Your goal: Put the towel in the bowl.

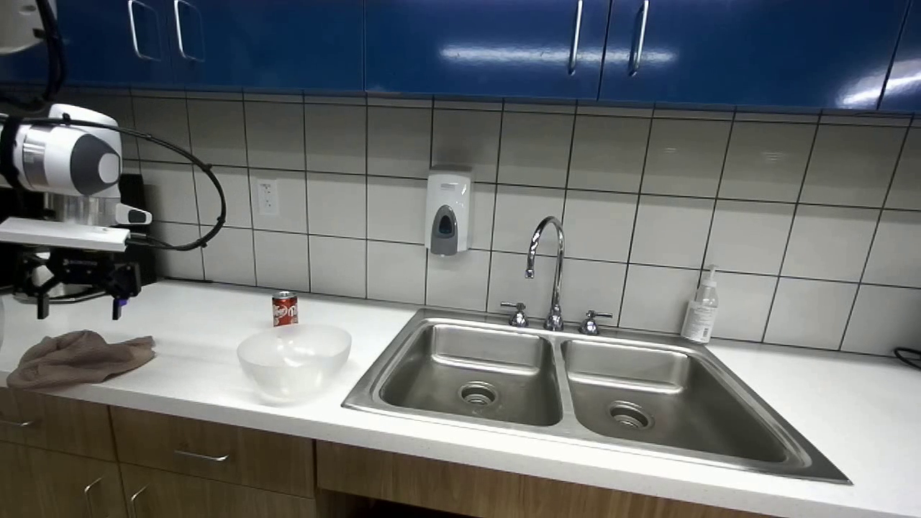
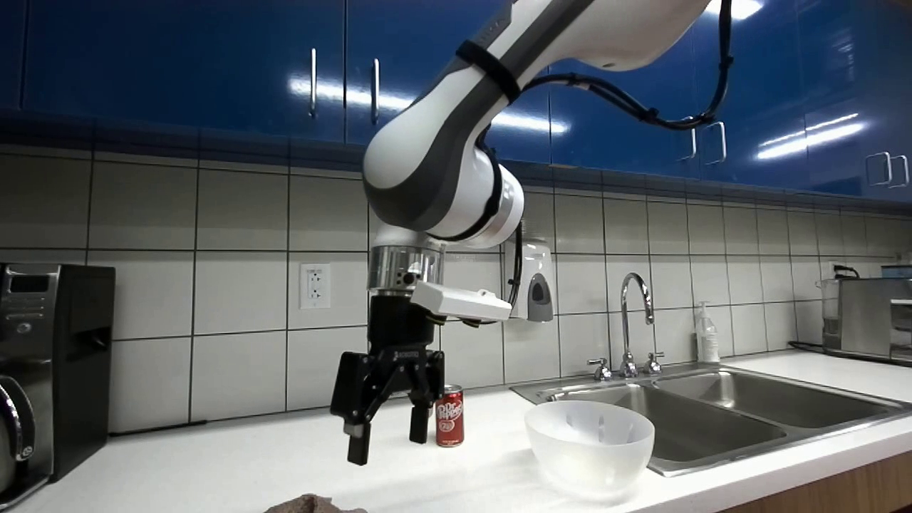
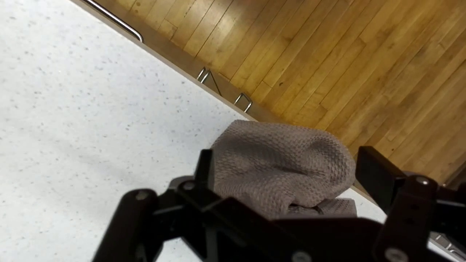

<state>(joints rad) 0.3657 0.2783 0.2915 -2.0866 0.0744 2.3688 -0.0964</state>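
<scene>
Claw (image 2: 389,444) spread; towel (image 2: 311,505) mostly cut off in exterior view.

Spread gripper (image 3: 286,157), crumpled towel (image 3: 282,167), speckled counter (image 3: 109,116)

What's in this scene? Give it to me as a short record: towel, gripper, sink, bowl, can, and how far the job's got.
Towel: brown, crumpled on the counter, at its front edge
Gripper: open, holding nothing, above the counter
Sink: steel, two basins, gooseneck faucet
Bowl: translucent white, on the counter between towel and sink
Can: red, Dr Pepper, upright on the counter
Job status: towel not yet in the bowl
</scene>
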